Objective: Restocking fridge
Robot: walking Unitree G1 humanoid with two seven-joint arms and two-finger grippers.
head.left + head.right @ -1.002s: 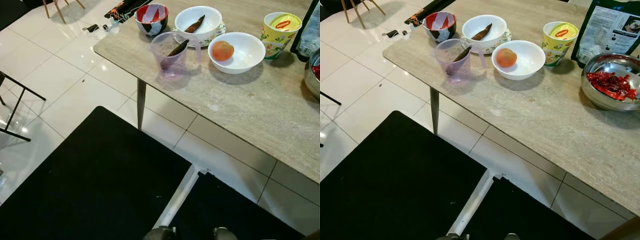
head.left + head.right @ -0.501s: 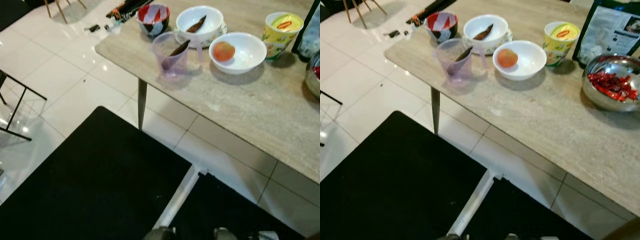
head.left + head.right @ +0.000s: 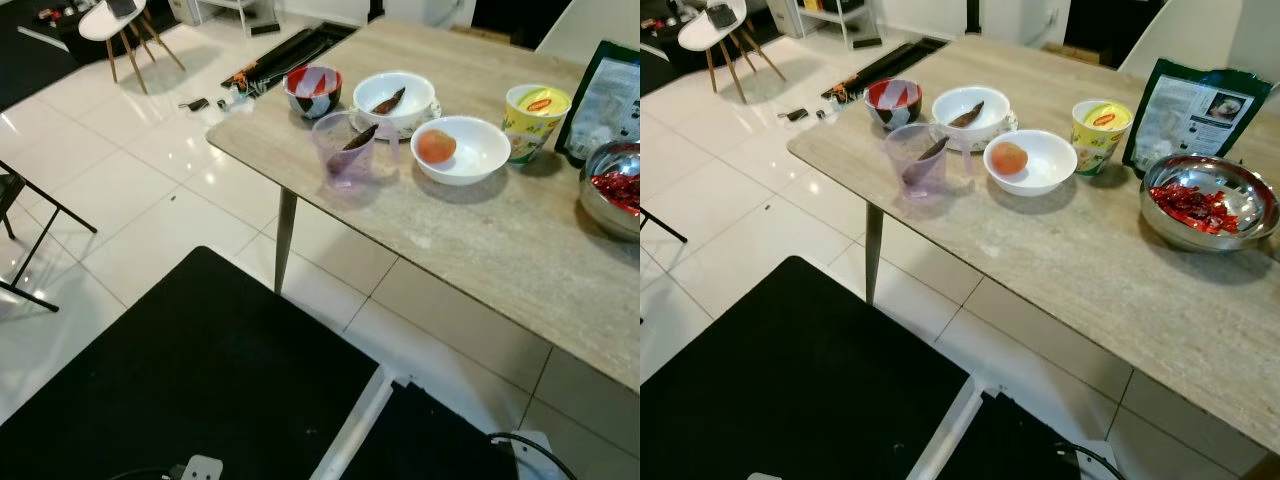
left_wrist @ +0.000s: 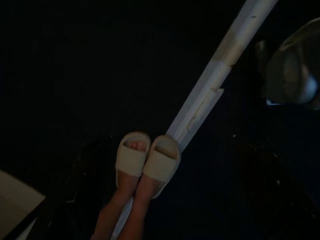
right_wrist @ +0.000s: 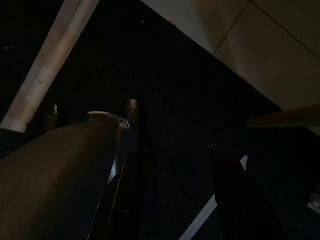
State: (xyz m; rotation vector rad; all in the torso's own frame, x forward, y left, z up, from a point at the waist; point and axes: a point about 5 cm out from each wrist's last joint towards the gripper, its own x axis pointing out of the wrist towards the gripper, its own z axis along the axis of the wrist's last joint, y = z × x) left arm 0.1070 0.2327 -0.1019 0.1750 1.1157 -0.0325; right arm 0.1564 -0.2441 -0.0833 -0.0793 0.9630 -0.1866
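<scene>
A wooden table (image 3: 1090,260) carries the food items. A white bowl (image 3: 1045,178) holds an orange-red fruit (image 3: 1009,157). Beside it stand a purple measuring cup (image 3: 915,165), a second white bowl (image 3: 958,104) with a dark pod in it, a red patterned bowl (image 3: 892,102) and a yellow tub (image 3: 1098,135). A steel bowl (image 3: 1160,225) of red chillies and a dark green bag (image 3: 1200,110) sit at the right. My right gripper (image 5: 180,180) hangs low over the dark mat, its fingers apart and empty. The left wrist view is very dark.
Black mats (image 3: 790,380) with a white strip between them cover the floor in front of me. A table leg (image 3: 873,250) stands at the near left corner. A person's feet in pale slippers (image 4: 145,162) are on the mat. A white chair (image 3: 720,25) stands far left.
The whole picture has shifted: the camera has tilted up, so the table sits lower and smaller and more of the room shows. Nothing on the table has moved.
</scene>
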